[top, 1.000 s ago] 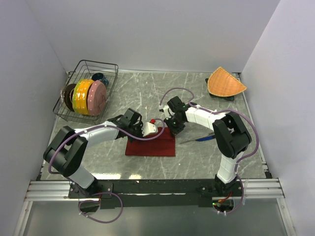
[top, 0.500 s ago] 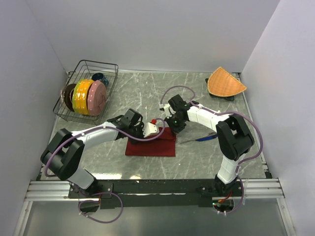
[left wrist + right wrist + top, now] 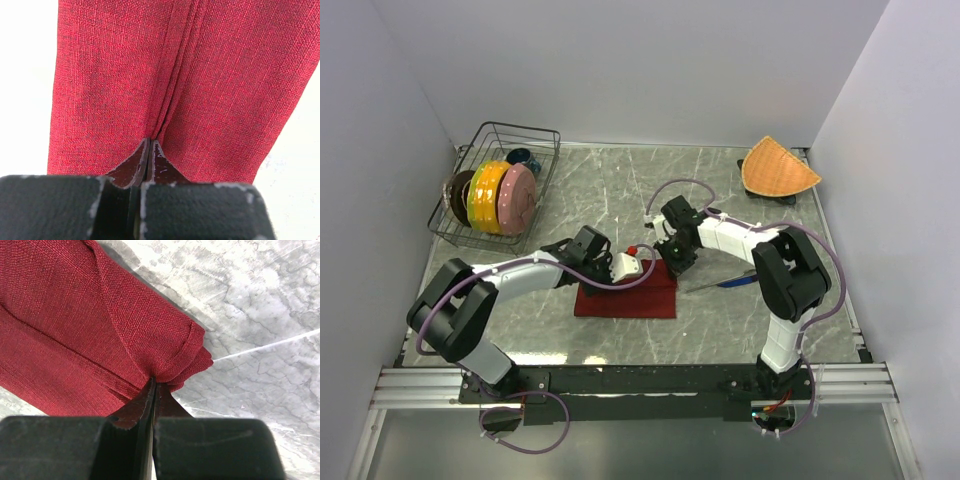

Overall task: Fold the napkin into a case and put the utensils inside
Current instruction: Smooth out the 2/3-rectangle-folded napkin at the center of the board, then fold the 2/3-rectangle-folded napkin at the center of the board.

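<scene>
The dark red napkin (image 3: 625, 298) lies folded in a rectangle at the middle of the marble table. My left gripper (image 3: 642, 262) is shut on a raised fold across the napkin's middle; in the left wrist view the napkin (image 3: 110, 75) creases straight into my left gripper (image 3: 150, 141). My right gripper (image 3: 672, 264) is shut on the far right corner, where the napkin (image 3: 60, 325) bunches at my right gripper (image 3: 154, 380). The utensils lie just right of the cloth: a blue-purple knife (image 3: 737, 280) and a silver fork (image 3: 705, 286).
A wire dish rack (image 3: 535, 135) holding coloured plates (image 3: 500, 197) stands at the back left. An orange woven fan-shaped mat (image 3: 778, 168) sits in the back right corner. White walls close in the table on three sides.
Both grippers stay shut on the napkin. The arms shifted only slightly, the right one a little to the right and back; the napkin lies as before.
</scene>
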Robot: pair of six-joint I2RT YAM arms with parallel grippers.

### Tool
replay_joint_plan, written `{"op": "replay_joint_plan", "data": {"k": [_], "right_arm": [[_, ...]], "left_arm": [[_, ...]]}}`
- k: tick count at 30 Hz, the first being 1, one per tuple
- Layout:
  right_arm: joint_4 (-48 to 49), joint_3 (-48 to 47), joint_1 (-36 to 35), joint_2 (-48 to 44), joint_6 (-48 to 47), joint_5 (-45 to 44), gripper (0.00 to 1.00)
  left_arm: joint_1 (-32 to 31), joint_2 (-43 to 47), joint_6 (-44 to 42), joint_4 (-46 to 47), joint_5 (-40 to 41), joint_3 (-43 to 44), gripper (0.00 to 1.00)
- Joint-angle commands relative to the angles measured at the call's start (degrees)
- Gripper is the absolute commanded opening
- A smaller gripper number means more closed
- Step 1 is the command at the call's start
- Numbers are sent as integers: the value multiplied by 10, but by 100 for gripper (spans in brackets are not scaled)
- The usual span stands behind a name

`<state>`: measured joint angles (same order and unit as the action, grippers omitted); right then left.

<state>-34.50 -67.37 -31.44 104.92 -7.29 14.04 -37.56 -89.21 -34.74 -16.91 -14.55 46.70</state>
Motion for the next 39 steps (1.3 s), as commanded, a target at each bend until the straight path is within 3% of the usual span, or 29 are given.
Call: {"op": "replay_joint_plan", "data": {"k": [1, 2, 3, 6, 9, 16, 31, 34, 39], "right_arm": [[1, 3, 11, -3, 4, -7, 0], [2, 4, 11, -7, 4, -7, 0], [2, 5, 11, -8, 3, -5, 0], [6, 6, 11, -4, 9, -1, 0], [11, 1, 11, 5, 18, 5, 0], [21, 12, 11, 12, 33, 12, 0], [24, 23, 11, 12, 27, 11, 0], [28, 25, 11, 12, 27, 13, 0], [24, 21, 11, 12, 24, 12, 0]], "left_arm": [[6, -6, 4, -8, 12, -19, 2], [6, 3, 8, -12, 8, -18, 7], [5, 13, 13, -13, -2, -14, 24], [5, 87, 36, 10, -15, -20, 45], [-25, 152, 56, 45, 13, -41, 49], [-191, 224, 67, 119, 119, -130, 50], [-291, 56, 13, 289, 219, -187, 47], [-292, 33, 20, 275, 228, -169, 38], [-278, 44, 40, 213, 190, -147, 12]]}}
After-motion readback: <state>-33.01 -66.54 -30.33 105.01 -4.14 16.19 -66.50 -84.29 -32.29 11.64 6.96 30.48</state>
